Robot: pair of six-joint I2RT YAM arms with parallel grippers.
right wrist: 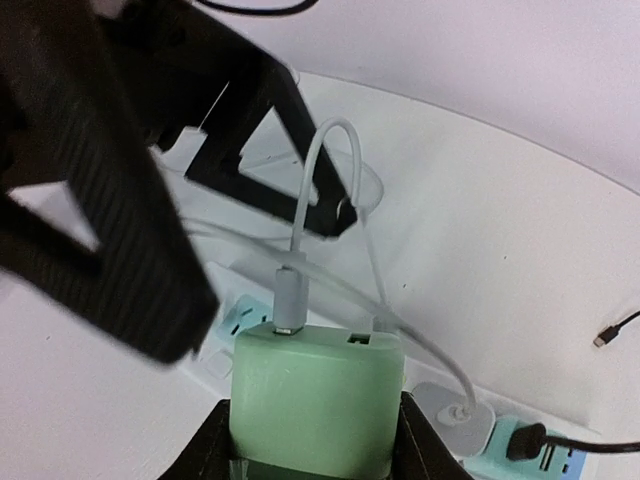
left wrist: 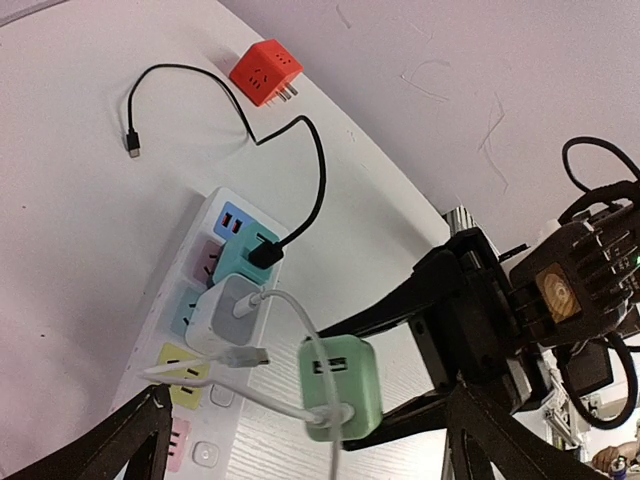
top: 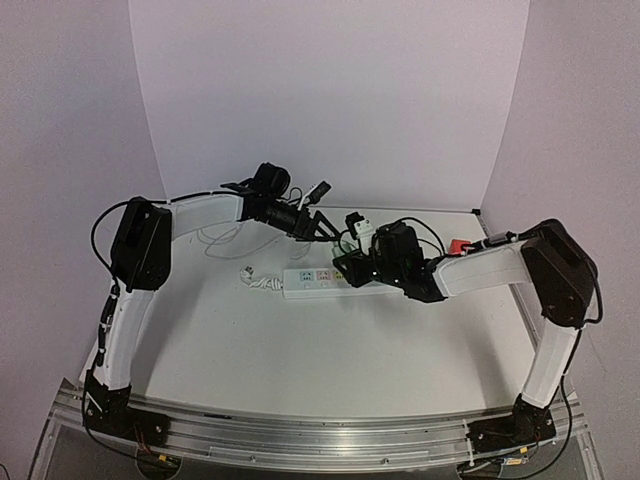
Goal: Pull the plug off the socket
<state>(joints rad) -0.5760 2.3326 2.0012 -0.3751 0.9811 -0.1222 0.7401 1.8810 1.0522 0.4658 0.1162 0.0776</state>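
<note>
item: green plug [right wrist: 315,395]. pale green cube adapter, rounded edges, smooth plastic shell, w/ white leads [right wrist: 303,195] running out of its top face.

loc: held up in the air above the socket [top: 310,288], a long white strip lying flat on the table [top: 300,350], approx centre, betw. the two arms. the prongs were clear of the outlet.

r gripper [top: 358,268]: closed onto the green plug, one finger [right wrist: 205,450] pressed against each opposite side face, low on the body.

l gripper [top: 318,230]: spread wide, nothing in it. it hung near the strip on its far side, aimed mostly sideways, toward the green plug. contact w/ the strip not discernible.

handling (est.):
- rigid, light, not fragile.
- shell prob. slippery, so squeeze the flat side faces, not the corners.
- hold the body, never the leads. they were soft & would bend or slip out of their ports.
- strip looked light & unfixed, so likely to lift w/ the plug. would want pinning down on bare casing beside the outlet.
- pull straight along the prongs, as tilting would prob. bind.

neighbours: white charger [left wrist: 228,312] & black plug [left wrist: 265,252] sat in the strip, close by, so little finger room. red cube adapter [left wrist: 266,72] lay loose on the table, well apart.
</note>
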